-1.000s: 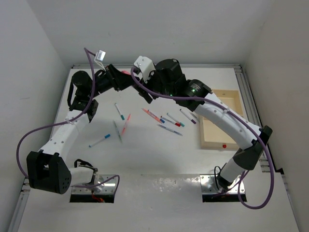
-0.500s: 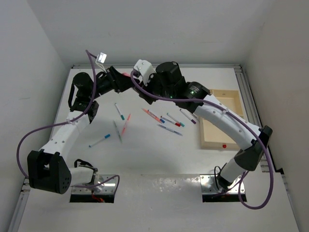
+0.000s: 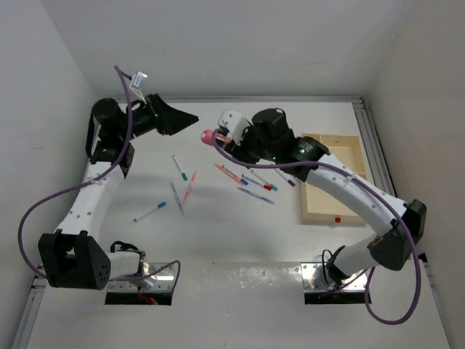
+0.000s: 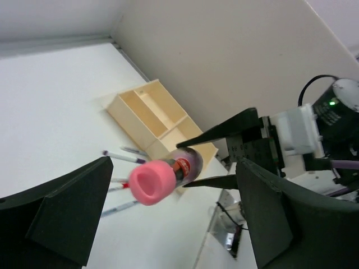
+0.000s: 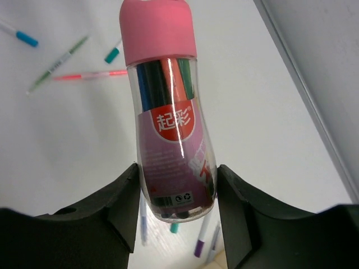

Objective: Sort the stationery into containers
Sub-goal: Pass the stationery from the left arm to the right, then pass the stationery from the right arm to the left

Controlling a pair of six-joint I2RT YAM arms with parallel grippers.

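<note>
We see a clear, pink-capped tube (image 5: 168,129), apparently full of coloured markers, gripped in the jaws of the right gripper (image 5: 176,174). The left gripper (image 4: 174,168), at its nine o'clock, has jaws spread wide. Loose pens (image 3: 247,182) lie on the surface (image 3: 218,240) at six, the tray (image 3: 330,211) at four.

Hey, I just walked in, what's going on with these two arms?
The right fingers are clamped on a clear marker tube with a pink cap, holding it up above the table. The left fingers stand wide open a little way off, holding nothing. Loose pens lie scattered on the table, and none shows in the wooden tray on the right.
</note>
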